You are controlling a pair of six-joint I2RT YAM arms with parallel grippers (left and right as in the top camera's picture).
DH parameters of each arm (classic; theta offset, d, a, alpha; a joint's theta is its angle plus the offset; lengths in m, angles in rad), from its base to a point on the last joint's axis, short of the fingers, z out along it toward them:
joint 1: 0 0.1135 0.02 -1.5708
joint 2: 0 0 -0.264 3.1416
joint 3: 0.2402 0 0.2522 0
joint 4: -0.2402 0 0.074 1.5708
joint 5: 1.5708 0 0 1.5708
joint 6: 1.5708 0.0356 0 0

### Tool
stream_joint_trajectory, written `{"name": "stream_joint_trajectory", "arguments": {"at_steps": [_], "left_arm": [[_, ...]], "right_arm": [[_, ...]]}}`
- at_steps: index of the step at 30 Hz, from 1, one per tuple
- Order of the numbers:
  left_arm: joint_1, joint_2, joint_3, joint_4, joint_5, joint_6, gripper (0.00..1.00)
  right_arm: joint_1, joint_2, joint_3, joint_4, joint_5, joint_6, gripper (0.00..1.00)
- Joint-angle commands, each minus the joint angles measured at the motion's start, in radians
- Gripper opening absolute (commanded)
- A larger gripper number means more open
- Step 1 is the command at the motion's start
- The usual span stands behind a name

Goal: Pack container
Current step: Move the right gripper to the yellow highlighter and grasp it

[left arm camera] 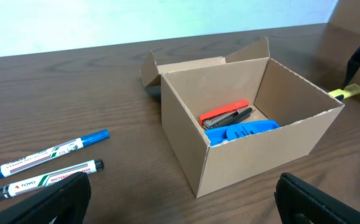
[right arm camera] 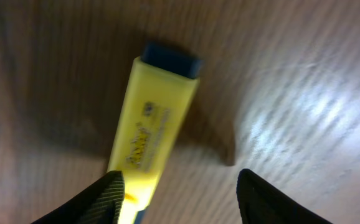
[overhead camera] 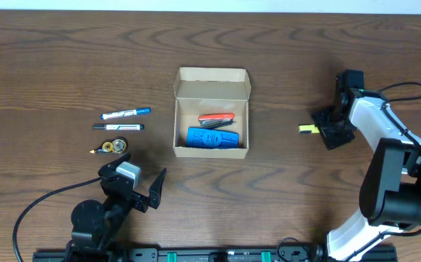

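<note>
Jaws overhead: my left jaws are hanging wide open near two markers [overhead camera: 125, 113], while the container [overhead camera: 212, 91] is sitting open in the middle of the table [overhead camera: 50, 58]. Through my left wrist, it is holding a red tool [left arm camera: 225, 114] and a blue piece [left arm camera: 242, 130], with the markers lying outside. Through my right wrist, my right jaws are straddling a yellow highlighter [right arm camera: 149, 130], unclamped, so I am judging the packing about half done.

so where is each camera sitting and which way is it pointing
overhead: above the table, facing straight down on the open box, with the left arm and right arm both showing.
left wrist: low by the markers, facing the box's open top; its own dark jaws show at the bottom corners.
right wrist: close above the tabletop, facing down at the yellow highlighter; its jaws show at the bottom edge, the highlighter between them.
shared: overhead and left wrist both show the box, markers and highlighter.
</note>
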Motion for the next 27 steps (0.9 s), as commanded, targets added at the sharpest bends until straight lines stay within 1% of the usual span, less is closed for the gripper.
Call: {"name": "stream_joint_trajectory", "arguments": {"at_steps": [1, 3, 9, 14, 15, 18, 27], "left_arm": [[0.006, -0.006, -0.024, -0.005, -0.004, 0.007, 0.95], [0.006, -0.006, -0.024, -0.005, -0.004, 0.007, 0.95], [0.006, -0.006, -0.024, -0.005, -0.004, 0.007, 0.95], [0.006, -0.006, -0.024, -0.005, -0.004, 0.007, 0.95], [0.006, -0.006, -0.024, -0.005, -0.004, 0.007, 0.95], [0.006, -0.006, -0.024, -0.005, -0.004, 0.007, 0.95], [0.006, -0.006, -0.023, -0.005, -0.004, 0.007, 0.95]], "right_arm": [[-0.003, 0.027, -0.003, 0.004, -0.007, 0.020, 0.58], [-0.003, 0.027, -0.003, 0.004, -0.006, 0.011, 0.56], [-0.002, 0.026, 0.029, 0.002, -0.038, -0.011, 0.57], [0.000, 0.026, 0.089, -0.047, -0.052, -0.010, 0.56], [0.000, 0.026, 0.099, -0.053, -0.052, -0.010, 0.57], [0.001, 0.024, 0.123, -0.074, -0.052, -0.010, 0.58], [0.002, 0.027, 0.123, -0.038, -0.023, 0.014, 0.60]]}}
